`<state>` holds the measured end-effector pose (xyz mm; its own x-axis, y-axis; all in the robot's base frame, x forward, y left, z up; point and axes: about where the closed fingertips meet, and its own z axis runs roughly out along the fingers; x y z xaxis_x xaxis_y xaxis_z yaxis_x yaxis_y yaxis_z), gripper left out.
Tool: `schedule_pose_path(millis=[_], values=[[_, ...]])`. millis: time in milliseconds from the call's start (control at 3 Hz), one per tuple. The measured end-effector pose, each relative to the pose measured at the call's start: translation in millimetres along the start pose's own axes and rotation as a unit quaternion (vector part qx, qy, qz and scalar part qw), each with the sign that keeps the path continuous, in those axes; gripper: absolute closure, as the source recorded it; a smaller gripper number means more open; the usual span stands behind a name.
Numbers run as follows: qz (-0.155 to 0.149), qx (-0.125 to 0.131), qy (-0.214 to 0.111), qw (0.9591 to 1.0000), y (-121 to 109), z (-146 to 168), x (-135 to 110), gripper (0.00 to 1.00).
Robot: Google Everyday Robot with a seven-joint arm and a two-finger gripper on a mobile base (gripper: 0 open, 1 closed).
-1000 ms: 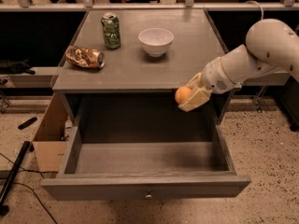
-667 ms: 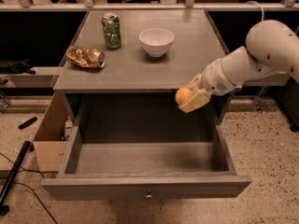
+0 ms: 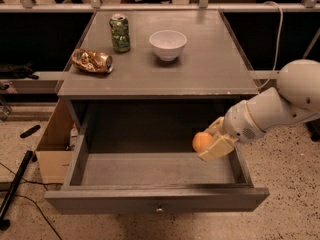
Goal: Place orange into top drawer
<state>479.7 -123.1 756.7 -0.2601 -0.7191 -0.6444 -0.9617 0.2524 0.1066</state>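
Observation:
The top drawer (image 3: pixel 155 200) is pulled wide open below the grey table top, its inside bare, with a small round knob at the centre of its front panel. My gripper (image 3: pixel 209 143) is shut on the orange (image 3: pixel 201 141) and holds it just above the drawer's right side, inside the opening. The white arm reaches in from the right. The tan fingers (image 3: pixel 216 149) cover part of the fruit.
On the table top (image 3: pixel 210 69) stand a green can (image 3: pixel 120 32), a white bowl (image 3: pixel 167 44) and a shiny gold-brown crushed can (image 3: pixel 91 61). A cardboard box (image 3: pixel 52 149) sits on the floor to the left of the drawer. Cables and a black pole lie at lower left.
My gripper has carried the orange down from beside the table top's front edge into the open drawer's right side. The arm has dropped with it.

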Motion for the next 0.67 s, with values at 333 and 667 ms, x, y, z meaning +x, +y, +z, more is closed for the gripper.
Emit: schedule_pose_path(millis=[333,667], values=[[-0.001,0.002,-0.001,1.0,-1,-1,-2,1.0],[0.02,0.012,-0.024,0.9995,-3,10,7,1.0]])
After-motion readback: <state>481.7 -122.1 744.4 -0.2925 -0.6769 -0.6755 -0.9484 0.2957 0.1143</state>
